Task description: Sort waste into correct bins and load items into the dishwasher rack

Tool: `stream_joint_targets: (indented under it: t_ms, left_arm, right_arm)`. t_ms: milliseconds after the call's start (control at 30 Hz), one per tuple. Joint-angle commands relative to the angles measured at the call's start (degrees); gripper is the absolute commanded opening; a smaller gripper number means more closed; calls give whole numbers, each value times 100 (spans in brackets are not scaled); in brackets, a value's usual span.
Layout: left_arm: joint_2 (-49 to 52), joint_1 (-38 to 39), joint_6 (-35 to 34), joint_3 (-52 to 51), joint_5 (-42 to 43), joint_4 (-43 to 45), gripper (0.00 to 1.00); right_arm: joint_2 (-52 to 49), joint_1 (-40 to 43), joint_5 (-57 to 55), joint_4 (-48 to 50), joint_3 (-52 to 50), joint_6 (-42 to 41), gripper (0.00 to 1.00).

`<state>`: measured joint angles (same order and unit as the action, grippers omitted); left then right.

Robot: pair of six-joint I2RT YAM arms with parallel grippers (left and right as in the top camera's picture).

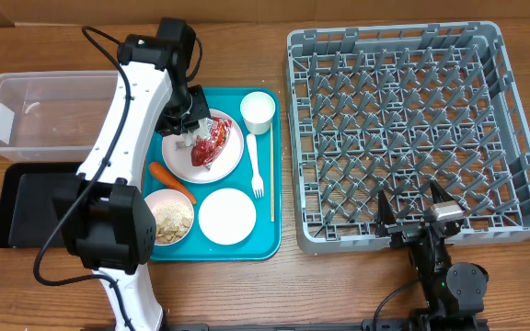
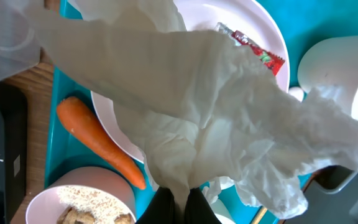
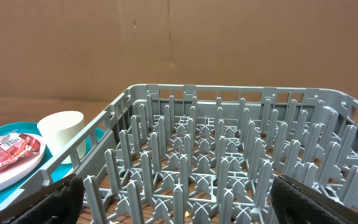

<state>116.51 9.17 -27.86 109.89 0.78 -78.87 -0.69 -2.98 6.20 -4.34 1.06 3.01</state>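
My left gripper (image 1: 187,122) hangs over the white plate (image 1: 180,159) on the teal tray. In the left wrist view the fingers (image 2: 179,202) are shut on the crumpled white napkin (image 2: 216,124), lifted off the plate. The red wrapper (image 1: 212,142) lies on the plate and also shows in the left wrist view (image 2: 257,53). The orange carrot (image 1: 171,182) lies on the tray beside a bowl of rice (image 1: 168,219). An empty bowl (image 1: 227,217), cup (image 1: 258,110), fork (image 1: 256,165) and chopstick (image 1: 271,175) are on the tray. My right gripper (image 1: 415,213) is open and empty at the near edge of the grey rack (image 1: 412,129).
The clear tub (image 1: 49,112) stands at the far left, with the black tray (image 1: 35,204) in front of it. The teal tray (image 1: 274,241) sits between them and the rack. My left arm stretches from the front edge over the tray's left side.
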Motion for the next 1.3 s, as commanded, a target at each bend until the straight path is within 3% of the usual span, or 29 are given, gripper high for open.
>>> stream_joint_targets:
  t_ms: [0, 233, 700, 900, 1267]
  left_arm:
    - [-173, -149, 157, 428, 31, -105, 4]
    - [-608, -603, 304, 922, -81, -299, 4]
    - [-732, -2081, 479, 903, -181, -551, 4]
    - [-732, -1836, 881, 903, 407, -675, 4]
    - [-708, -339, 852, 693, 308, -168, 4]
  right_arm:
    - [42, 15, 28, 22, -61, -22, 100]
    - [42, 15, 28, 22, -61, -20, 100]
    - [42, 15, 28, 22, -61, -22, 100]
    - [42, 15, 28, 22, -61, -22, 100]
    - [42, 15, 28, 22, -61, -22, 100]
